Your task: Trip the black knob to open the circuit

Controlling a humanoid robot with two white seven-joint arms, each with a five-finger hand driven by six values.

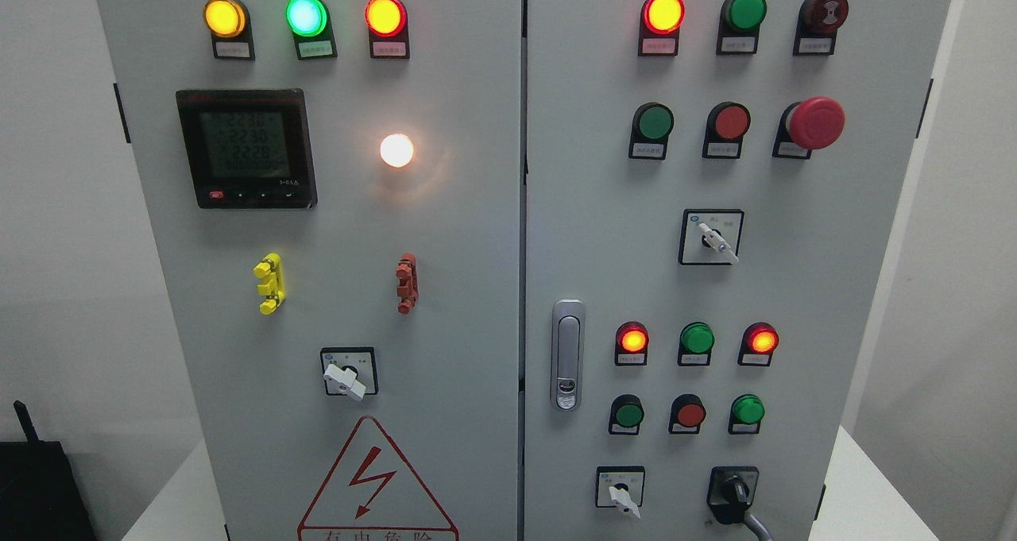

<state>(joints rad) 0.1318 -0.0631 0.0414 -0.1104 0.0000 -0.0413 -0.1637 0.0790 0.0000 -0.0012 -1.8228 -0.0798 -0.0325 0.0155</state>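
Head view faces a grey electrical cabinet (445, 287) with two doors, standing on a white tabletop (866, 493). No robot hand shows anywhere in the picture, so whether either is spread or curled cannot be told.

On the left door, a black digital meter (246, 148) with a lit display sits in the upper part. Below it, at the bottom edge, is a red-bordered warning triangle (373, 481) with a lightning bolt. Along the top run three lit lamps: amber (225, 17), green (306, 15) and red (385, 15). A white lamp (396, 150) glows to the right of the meter. Lower down are a yellow clip (268, 284), a red clip (407, 283) and a selector with a white handle (346, 376).

On the right door, a silver door latch (567, 354) sits near the left edge. A red mushroom button (815, 122) stands out at the upper right, with rows of red and green lamps and buttons around and below it. Two white-handled selectors are there, one at mid height (713, 237) and one near the bottom (621, 493).

The black knob (734, 491) sits at the lower right of the right door, just right of the bottom white selector, its pointer angled down towards the right, with a grey cable (759, 525) below it.
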